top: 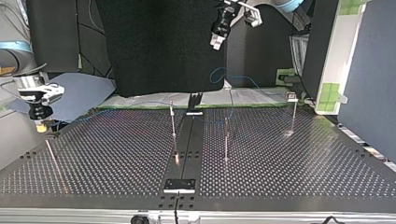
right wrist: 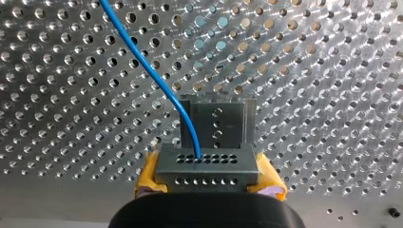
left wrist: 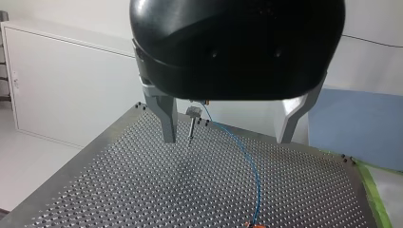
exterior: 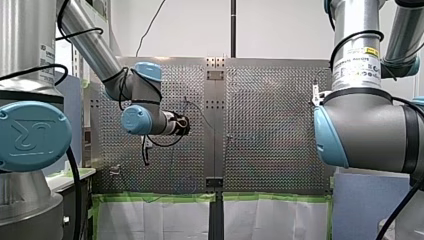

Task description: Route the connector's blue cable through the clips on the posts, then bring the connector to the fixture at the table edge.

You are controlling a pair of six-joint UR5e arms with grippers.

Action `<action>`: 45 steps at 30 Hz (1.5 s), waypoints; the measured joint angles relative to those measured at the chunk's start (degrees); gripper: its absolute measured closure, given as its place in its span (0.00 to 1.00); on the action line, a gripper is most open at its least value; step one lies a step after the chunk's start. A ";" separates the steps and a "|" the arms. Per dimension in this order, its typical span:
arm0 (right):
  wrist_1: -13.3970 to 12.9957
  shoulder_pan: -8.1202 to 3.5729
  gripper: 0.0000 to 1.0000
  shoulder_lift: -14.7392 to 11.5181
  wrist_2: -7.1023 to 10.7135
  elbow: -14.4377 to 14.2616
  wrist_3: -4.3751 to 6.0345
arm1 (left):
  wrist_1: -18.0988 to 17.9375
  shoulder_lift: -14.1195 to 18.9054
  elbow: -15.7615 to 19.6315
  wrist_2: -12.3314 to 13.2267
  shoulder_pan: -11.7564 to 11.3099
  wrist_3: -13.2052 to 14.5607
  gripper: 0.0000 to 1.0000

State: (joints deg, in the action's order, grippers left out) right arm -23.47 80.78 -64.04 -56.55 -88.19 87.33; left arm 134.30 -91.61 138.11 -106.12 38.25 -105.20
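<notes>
My right gripper [right wrist: 207, 179] is shut, its yellow pads [right wrist: 148, 178] clamping the grey connector [right wrist: 206, 166]. The blue cable [right wrist: 147, 69] leaves the connector's top face and runs away over the perforated plate. Just ahead of the connector stands a grey slotted fixture [right wrist: 221, 123]. In the top view my right gripper [top: 41, 125] hangs low at the table's left edge. My left gripper [top: 215, 43] is high above the far side, open and empty. In the left wrist view its metal fingers [left wrist: 167, 121] stand wide apart, a clip post [left wrist: 192, 119] ahead and the blue cable [left wrist: 252, 173] running from it.
Several thin posts stand on the table: one [top: 173, 122] left of the black centre strip [top: 187, 144], one [top: 226, 136] right of it, one [top: 293, 114] at the far right, one [top: 52, 158] near the left. Cable loops [top: 236, 77] lie beyond the far edge.
</notes>
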 joint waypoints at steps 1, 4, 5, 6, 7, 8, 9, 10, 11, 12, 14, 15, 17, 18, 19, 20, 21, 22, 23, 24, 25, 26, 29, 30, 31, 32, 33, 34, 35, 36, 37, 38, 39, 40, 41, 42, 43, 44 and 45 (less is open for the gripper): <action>-0.07 -0.02 1.00 0.00 -0.07 0.00 -0.08 | 0.02 0.00 0.01 0.00 0.00 0.00 0.00; -0.36 0.04 1.00 0.05 -0.34 0.00 -0.42 | 0.06 0.00 0.00 0.02 0.00 0.00 0.00; -0.50 0.10 1.00 0.06 -0.40 0.01 -0.51 | 0.07 0.00 0.01 0.04 0.00 0.00 0.00; -0.61 0.15 1.00 0.07 -0.43 0.01 -0.56 | 0.08 0.00 0.01 0.04 0.00 0.00 0.00; -0.71 0.21 1.00 0.07 -0.44 0.01 -0.59 | 0.08 0.00 0.01 0.05 0.01 0.00 0.00; -0.79 0.27 1.00 0.09 -0.44 0.00 -0.62 | 0.09 0.00 0.02 0.06 0.01 0.00 0.00; -0.86 0.36 1.00 0.12 -0.43 0.00 -0.71 | 0.09 0.00 0.02 0.07 0.01 0.00 0.00; -0.91 0.42 1.00 0.13 -0.43 0.00 -0.80 | 0.09 0.00 0.02 0.07 0.02 0.00 0.00; -0.97 0.50 1.00 0.15 -0.42 0.00 -0.92 | 0.10 0.00 0.02 0.10 0.02 0.00 0.00; -1.01 0.55 1.00 0.16 -0.42 0.00 -1.01 | 0.13 0.00 0.01 0.11 0.04 0.00 0.00; -1.08 0.64 1.00 0.20 -0.42 0.00 -1.28 | 0.24 0.00 0.00 0.12 0.06 0.00 0.00; -1.11 0.70 1.00 0.24 -0.41 -0.01 -1.62 | 0.27 0.00 0.01 0.12 0.07 0.00 0.00; -1.24 0.80 1.00 0.30 -0.41 -0.01 -2.22 | 0.32 0.00 0.02 0.13 0.09 0.00 0.00; -1.33 0.87 1.00 0.32 -0.41 -0.01 -2.52 | 0.33 0.00 0.02 0.14 0.12 0.00 0.00; -1.38 0.91 1.00 0.33 -0.41 -0.01 -2.70 | 0.34 0.00 0.02 0.15 0.14 0.00 0.00; -1.43 0.96 1.00 0.36 -0.41 -0.01 -2.88 | 0.34 0.00 0.01 0.16 0.18 0.00 0.00; -1.47 0.99 1.00 0.39 -0.41 -0.01 -3.02 | 0.35 0.00 0.00 0.16 0.20 0.00 0.00; -1.51 1.03 1.00 0.42 -0.41 -0.02 -3.16 | 0.35 0.00 0.00 0.14 0.22 0.00 0.00; -1.59 1.08 1.00 0.45 -0.40 -0.01 -3.33 | 0.35 0.00 0.01 0.14 0.23 0.00 0.00; -1.68 1.12 1.00 0.46 -0.40 -0.01 -3.42 | 0.35 0.00 0.01 0.14 0.24 0.00 0.00; -1.77 1.16 1.00 0.48 -0.39 -0.01 -3.49 | 0.37 0.00 0.02 0.12 0.24 0.00 0.00; -1.91 1.20 1.00 0.50 -0.38 -0.01 -3.56 | 0.39 0.00 0.02 0.11 0.25 0.00 0.00; -2.41 1.39 1.00 0.56 -0.36 -0.01 -3.68 | 0.41 0.00 0.02 0.13 0.32 0.00 0.00; -2.59 1.44 1.00 0.58 -0.35 -0.01 -3.70 | 0.40 0.00 0.01 0.14 0.33 0.00 0.00; -2.75 1.51 1.00 0.60 -0.34 0.00 -3.70 | 0.40 0.00 0.01 0.15 0.33 0.00 0.00; -2.90 1.56 1.00 0.63 -0.34 0.02 -3.71 | 0.41 0.00 0.00 0.15 0.33 0.00 0.00; -3.09 1.61 1.00 0.66 -0.33 0.02 -3.72 | 0.42 0.00 0.00 0.14 0.33 0.00 0.00; -3.22 1.64 1.00 0.70 -0.33 0.03 -3.72 | 0.44 0.00 0.00 0.13 0.33 0.00 0.00; -3.36 1.68 1.00 0.79 -0.33 0.07 -3.73 | 0.46 0.00 0.00 0.12 0.34 0.00 0.00; -3.44 1.73 1.00 0.89 -0.33 0.09 -3.73 | 0.46 0.00 0.00 0.11 0.34 0.00 0.00; -3.50 1.79 1.00 1.02 -0.33 0.13 -3.73 | 0.46 0.00 0.00 0.11 0.34 0.00 0.00; -3.58 1.88 1.00 1.19 -0.32 0.17 -3.73 | 0.45 0.00 0.00 0.12 0.34 0.00 0.00; -3.66 1.95 1.00 1.30 -0.32 0.19 -3.73 | 0.45 0.00 0.00 0.13 0.34 0.00 0.00; -3.74 2.02 1.00 1.39 -0.32 0.21 -3.73 | 0.45 0.00 0.00 0.14 0.33 0.00 0.00; -3.80 2.07 1.00 1.45 -0.32 0.22 -3.73 | 0.45 0.00 0.00 0.15 0.33 0.00 0.00; -3.88 2.14 1.00 1.53 -0.32 0.22 -3.72 | 0.45 0.00 -0.01 0.16 0.33 0.00 0.00; -3.94 2.17 1.00 1.60 -0.32 0.24 -3.68 | 0.45 0.00 -0.03 0.17 0.34 0.00 0.00; -4.03 2.20 1.00 1.74 -0.32 0.31 -3.58 | 0.45 0.00 -0.03 0.17 0.34 0.00 0.00; -4.07 2.23 1.00 1.91 -0.32 0.39 -3.49 | 0.44 0.00 -0.04 0.17 0.34 0.00 0.00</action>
State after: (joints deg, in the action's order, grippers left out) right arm -27.54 83.01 -62.14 -56.87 -87.80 83.85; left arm 134.75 -91.61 138.07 -105.95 38.59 -105.20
